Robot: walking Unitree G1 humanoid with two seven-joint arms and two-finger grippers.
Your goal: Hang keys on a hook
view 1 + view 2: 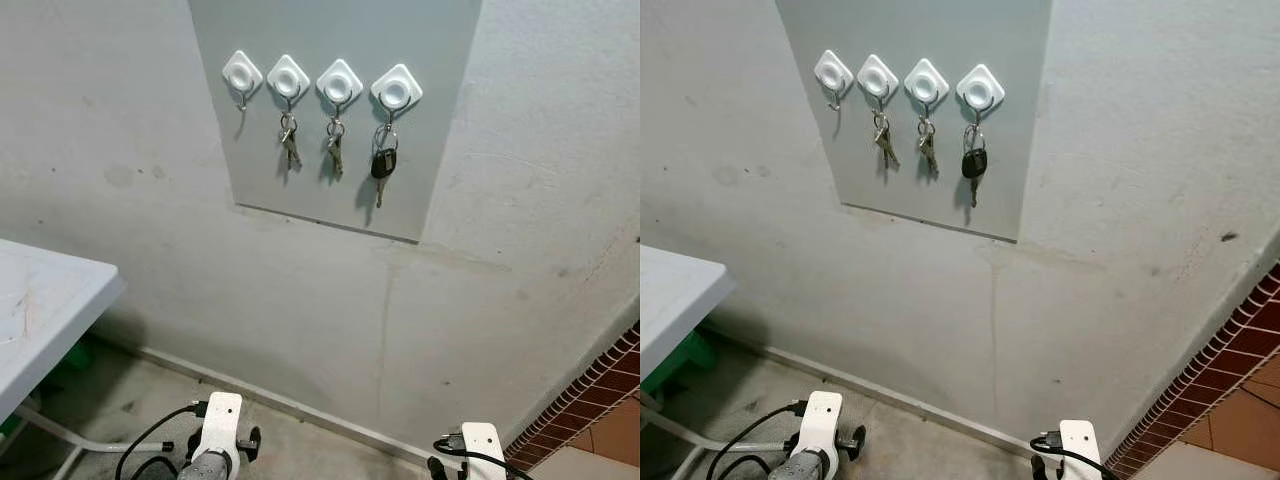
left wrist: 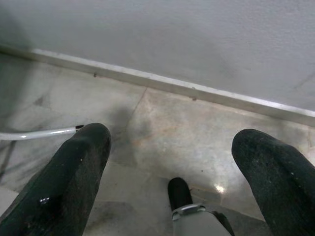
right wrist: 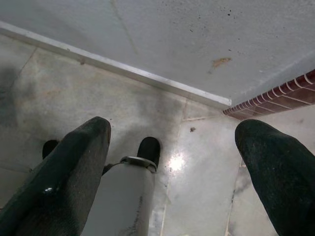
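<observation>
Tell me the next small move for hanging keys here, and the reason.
Probably go fetch a key set first: both the left pincer and right pincer hang open over the floor, holding nothing. Three hooks carry keys; the leftmost hook is free.

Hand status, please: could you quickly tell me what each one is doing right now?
Left hand: open, holding nothing, pointed at the floor.
Right hand: open, holding nothing, pointed at the floor.

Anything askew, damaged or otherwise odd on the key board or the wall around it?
Nothing looks damaged. The leftmost white diamond-shaped hook hangs bare, while the other three carry keys, the rightmost a black-headed car key. Both grippers hang open near the floor.
</observation>
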